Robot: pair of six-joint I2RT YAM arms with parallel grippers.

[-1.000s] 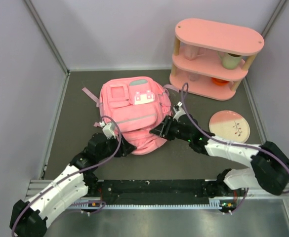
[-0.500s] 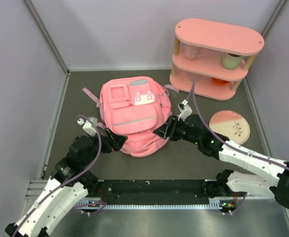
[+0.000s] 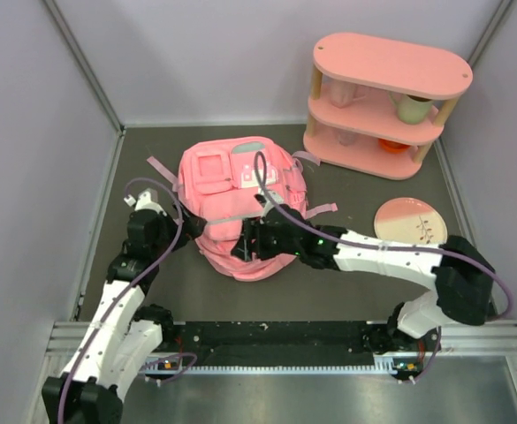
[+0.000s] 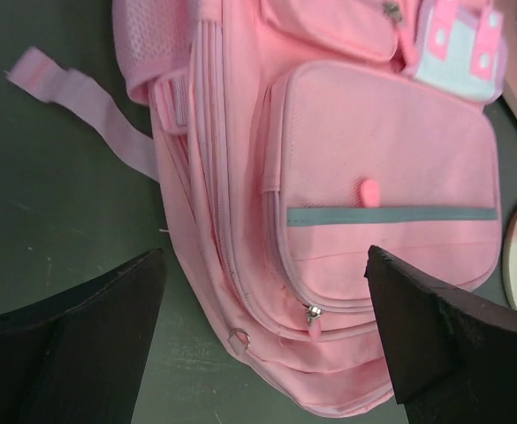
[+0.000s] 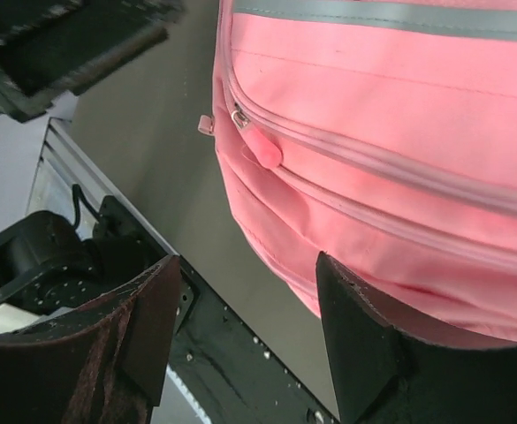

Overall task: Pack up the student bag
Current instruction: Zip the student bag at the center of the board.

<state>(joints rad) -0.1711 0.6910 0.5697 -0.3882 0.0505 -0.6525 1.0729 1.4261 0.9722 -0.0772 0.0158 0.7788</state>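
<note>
I had the right arm stretched low and leftward across the table. The right gripper hung over the near end of the student bag, jaws partly apart and holding nothing. The left arm stood folded up at the table's left side. The left gripper was turned toward the bag's flank, jaws spread wide and empty, clear of the fabric. The bag lay straight ahead of that gripper, between the two tools.

Well beyond the right arm's forearm stood the pink shelf unit. The plate lay near that forearm, on its far side. The arm's purple cable looped over the bag's front pockets. A loose strap trailed ahead and left of the left gripper. A pink zipper pull sat just ahead of the right gripper's fingertips.

The bag lay on its back, pockets up. Its long axis ran from the arms' side toward the far wall, with the mint-trimmed end farthest and the grey stripe crosswise.
</note>
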